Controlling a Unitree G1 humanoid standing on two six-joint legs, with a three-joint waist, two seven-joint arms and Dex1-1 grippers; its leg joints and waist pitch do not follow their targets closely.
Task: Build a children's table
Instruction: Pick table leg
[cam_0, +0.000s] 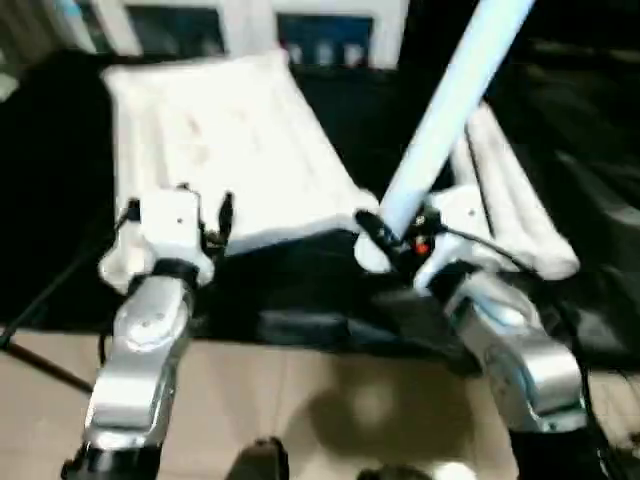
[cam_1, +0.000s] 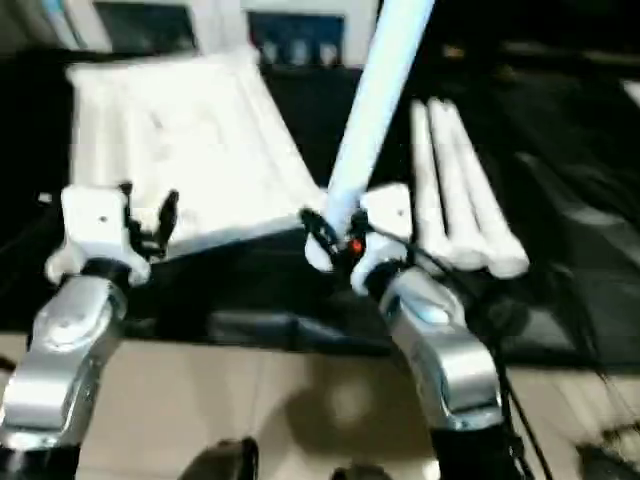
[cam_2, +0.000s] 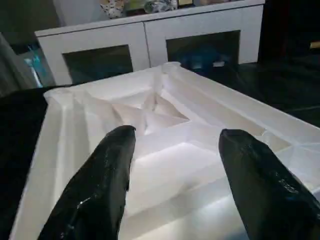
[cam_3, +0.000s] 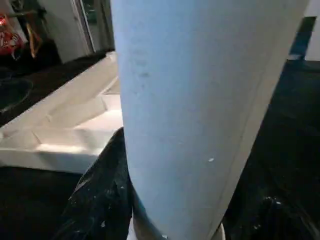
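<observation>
Tabletop: so, the white plastic square tabletop (cam_0: 225, 150) lies upside down on a black mat (cam_0: 330, 290), its ribbed underside facing up.
Underside: in the left wrist view, raised ribs (cam_2: 150, 112) frame a flat recessed panel at the middle, and a tall rim runs round the edge.
Corner sockets: round sockets (cam_2: 170, 67) stand at the corners; the far ones are plain to see in the left wrist view.
Held leg: a long white tubular leg (cam_0: 450, 110) rises steeply, tilted up and away, its lower end near the tabletop's near right corner.
Right gripper: the right gripper (cam_0: 395, 238) has its two black fingers (cam_3: 100, 195) closed on that leg's lower part, one to each side of the tube.
Spare legs: more long white tubular legs (cam_1: 455, 190) lie side by side on the mat, just to the right of the tabletop, flared ends towards the robot.
Left gripper: the left gripper (cam_0: 178, 215) hovers over the tabletop's near edge, its black fingers (cam_2: 100, 190) spread well apart with nothing between them.
Background: a white cabinet with dark glass doors (cam_2: 150, 45) stands beyond the tabletop.
</observation>
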